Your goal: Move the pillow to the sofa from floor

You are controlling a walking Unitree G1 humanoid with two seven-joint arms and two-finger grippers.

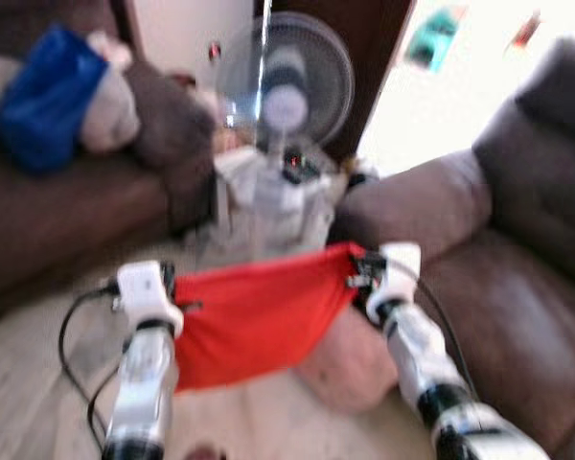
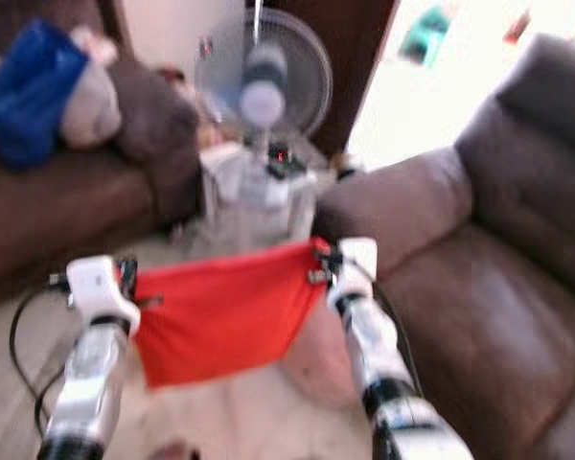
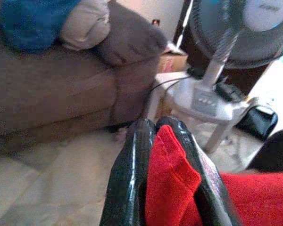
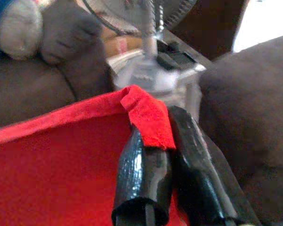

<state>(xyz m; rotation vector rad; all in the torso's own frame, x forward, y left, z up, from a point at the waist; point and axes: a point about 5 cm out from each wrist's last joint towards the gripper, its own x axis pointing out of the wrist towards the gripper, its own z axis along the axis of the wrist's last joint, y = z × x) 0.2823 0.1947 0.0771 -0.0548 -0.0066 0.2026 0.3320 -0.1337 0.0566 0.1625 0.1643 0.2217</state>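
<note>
My left pincer (image 3: 167, 141) and right pincer (image 4: 153, 136) each clamp a corner of the flat red fabric pillow (image 1: 254, 316), held stretched beside the brown leather sofa (image 1: 517, 287)

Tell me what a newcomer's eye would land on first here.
The red pillow grabs attention: it hangs stretched in mid-air between the left hand and the right hand, each pinching an upper corner. Straight behind it stands a white pedestal fan, flanked by a brown sofa on the robot's right and another sofa with a blue cushion on its left.
</note>
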